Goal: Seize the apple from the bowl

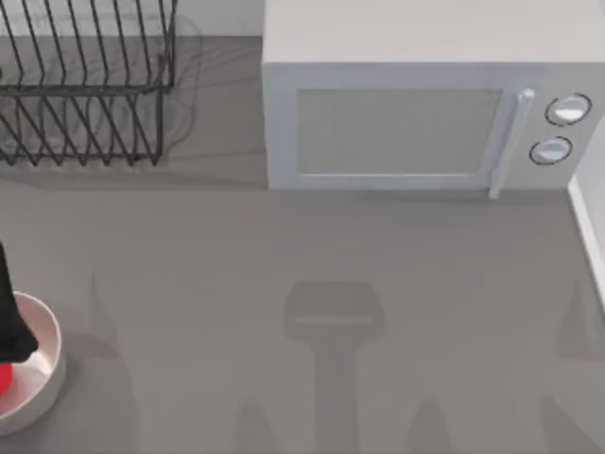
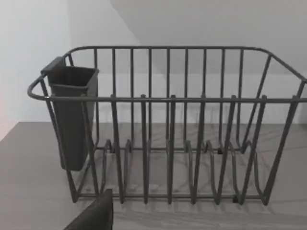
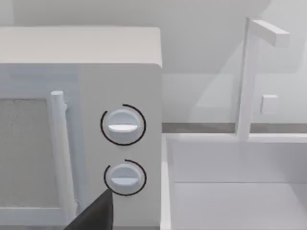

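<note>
The bowl [image 1: 47,364] sits at the desk's near left edge in the top view, partly cut off by the frame. It is round, shallow and white, with a thick pale rim, standing upright. Inside it, a sliver of the bright red apple [image 1: 4,376] shows at the frame's edge, partly hidden beneath a dark shape.

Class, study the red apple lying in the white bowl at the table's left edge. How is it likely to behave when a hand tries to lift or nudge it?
The apple looks round and smooth, so it would probably roll if nudged. The bowl's raised rim should likely keep it inside. Its glossy skin may slip between closing fingers.
</note>
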